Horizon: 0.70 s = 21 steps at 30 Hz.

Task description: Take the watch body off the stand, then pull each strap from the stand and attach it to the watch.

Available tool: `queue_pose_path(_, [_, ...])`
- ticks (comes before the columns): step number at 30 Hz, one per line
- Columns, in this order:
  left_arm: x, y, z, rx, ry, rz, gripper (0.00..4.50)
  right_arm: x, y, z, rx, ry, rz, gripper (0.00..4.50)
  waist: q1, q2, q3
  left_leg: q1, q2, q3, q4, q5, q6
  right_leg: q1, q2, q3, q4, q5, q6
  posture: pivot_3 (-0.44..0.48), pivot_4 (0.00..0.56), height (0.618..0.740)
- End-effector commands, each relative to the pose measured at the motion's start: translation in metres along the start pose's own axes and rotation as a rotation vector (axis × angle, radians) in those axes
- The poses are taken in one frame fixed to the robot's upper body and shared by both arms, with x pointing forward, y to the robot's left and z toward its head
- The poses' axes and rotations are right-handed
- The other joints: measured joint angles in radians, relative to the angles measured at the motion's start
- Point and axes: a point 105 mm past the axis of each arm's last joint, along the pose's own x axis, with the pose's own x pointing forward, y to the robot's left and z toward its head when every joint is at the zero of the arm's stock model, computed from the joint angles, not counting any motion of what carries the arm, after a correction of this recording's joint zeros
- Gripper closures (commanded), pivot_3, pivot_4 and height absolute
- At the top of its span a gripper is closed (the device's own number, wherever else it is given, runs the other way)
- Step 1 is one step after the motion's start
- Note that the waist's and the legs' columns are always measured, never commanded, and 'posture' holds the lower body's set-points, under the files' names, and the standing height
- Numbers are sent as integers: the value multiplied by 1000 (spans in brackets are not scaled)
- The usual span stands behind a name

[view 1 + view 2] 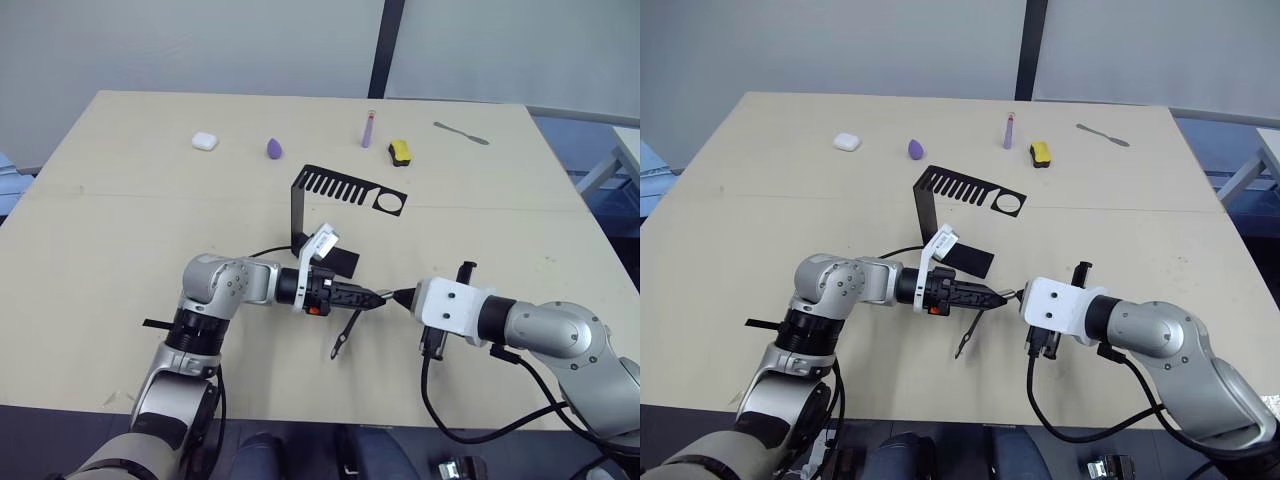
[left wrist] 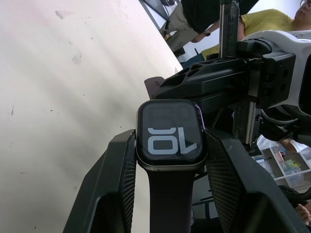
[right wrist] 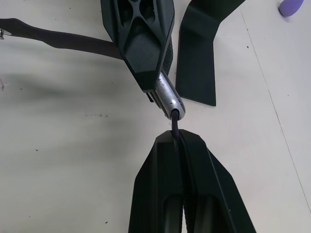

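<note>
1. The table is spanning most of the head views, its bare top running from centre to lower left.
2. The stand is standing just above frame centre, its slotted top arm reaching right and its flat base lying just above the two grippers.
3. The left gripper is reaching in from the lower left, its fingers clamping the watch body by its two sides.
4. The right gripper is coming in from the lower right, fingers pinching one strap whose end is meeting the watch body's edge.
5. The other strap is hanging from the watch body, just below the left gripper.
</note>
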Motion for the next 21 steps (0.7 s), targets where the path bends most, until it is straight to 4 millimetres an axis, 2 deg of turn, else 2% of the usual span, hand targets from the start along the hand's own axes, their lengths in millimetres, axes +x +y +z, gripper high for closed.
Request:
queue_pose_path(1, [5,-3,1,21,14,-10,2924,-7,-1,28,-80,-96,-10,4500,0,0,0,0,0,0,0,0,0,0,0,0,0,0,0,0,150,740])
queue_pose_path(21, [4,-4,0,34,17,-13,2924,-7,0,28,-80,-93,-9,4500,0,0,0,0,0,0,0,0,0,0,0,0,0,0,0,0,150,740])
